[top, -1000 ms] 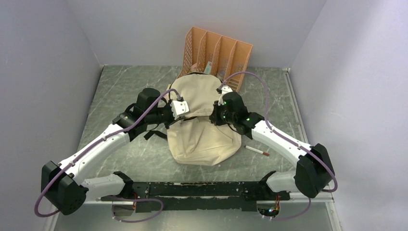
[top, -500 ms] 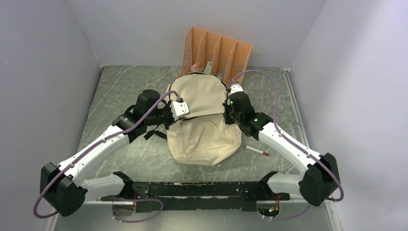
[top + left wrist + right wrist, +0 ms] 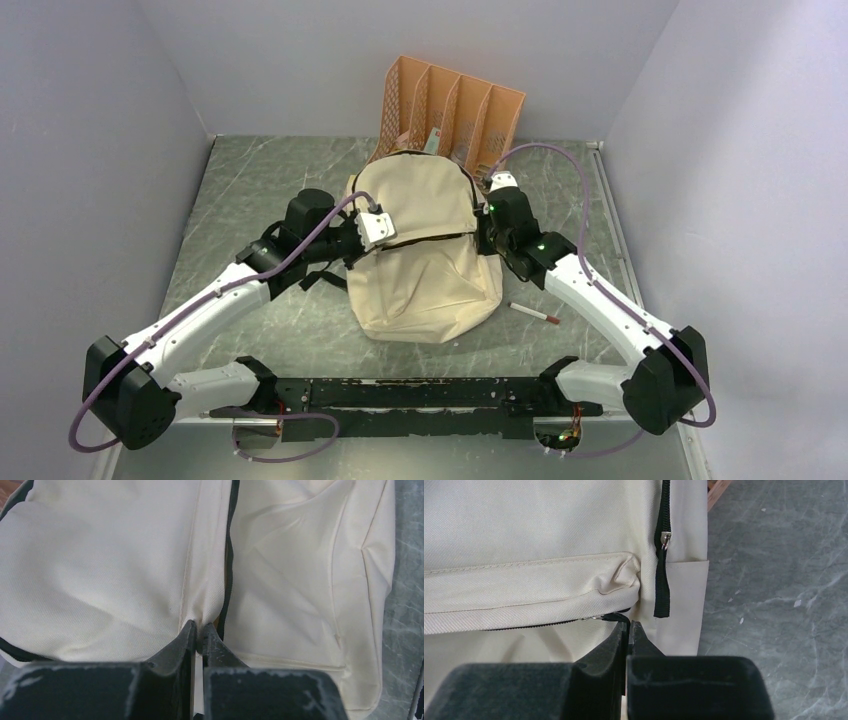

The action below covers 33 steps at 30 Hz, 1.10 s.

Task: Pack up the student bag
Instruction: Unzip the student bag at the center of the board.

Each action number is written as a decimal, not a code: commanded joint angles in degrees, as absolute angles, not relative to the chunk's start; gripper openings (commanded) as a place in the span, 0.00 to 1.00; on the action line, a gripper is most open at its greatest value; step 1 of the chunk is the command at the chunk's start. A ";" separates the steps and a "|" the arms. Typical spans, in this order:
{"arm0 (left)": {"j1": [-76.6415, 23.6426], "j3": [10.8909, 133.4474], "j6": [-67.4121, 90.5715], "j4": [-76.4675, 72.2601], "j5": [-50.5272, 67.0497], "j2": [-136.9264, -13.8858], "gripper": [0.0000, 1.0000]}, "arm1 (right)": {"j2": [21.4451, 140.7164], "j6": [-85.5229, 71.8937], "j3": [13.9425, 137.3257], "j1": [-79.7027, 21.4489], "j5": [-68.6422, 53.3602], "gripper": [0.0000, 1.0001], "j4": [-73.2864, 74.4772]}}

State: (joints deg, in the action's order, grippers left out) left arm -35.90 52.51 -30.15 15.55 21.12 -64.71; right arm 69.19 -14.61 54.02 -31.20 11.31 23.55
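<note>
The beige student bag (image 3: 425, 250) lies flat between both grippers, with the orange file organizer (image 3: 450, 110) beyond them. The left gripper (image 3: 198, 630) pinches a fold of bag fabric beside the zipper. The right gripper (image 3: 629, 625) is closed on a black zipper pull (image 3: 616, 616). A pen (image 3: 533, 313) lies beside the right arm.

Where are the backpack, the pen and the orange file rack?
backpack (image 3: 425, 270), top view, on its front panel.
pen (image 3: 534, 313), top view, middle of the barrel.
file rack (image 3: 404, 95), top view, on its left mesh wall.
</note>
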 commanded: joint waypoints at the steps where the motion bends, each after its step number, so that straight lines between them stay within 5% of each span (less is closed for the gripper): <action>1: -35.42 51.26 -29.64 16.11 15.35 -62.16 0.05 | 67.80 -13.52 55.29 -27.69 20.54 0.00 28.86; 7: -34.95 50.43 -28.05 14.95 11.01 -61.02 0.05 | 67.54 -13.49 56.08 -26.07 21.63 0.00 30.83; 22: -34.19 48.43 -23.64 11.17 7.57 -60.65 0.05 | 68.81 -13.74 60.48 -24.59 -1.74 0.00 41.40; 30: -34.19 47.57 -24.20 10.07 9.84 -60.51 0.05 | 69.50 -15.21 60.02 -24.10 12.94 0.00 41.35; 33: -34.19 47.29 -24.98 9.96 16.34 -60.74 0.05 | 67.54 -13.82 60.24 -24.13 13.48 0.12 37.61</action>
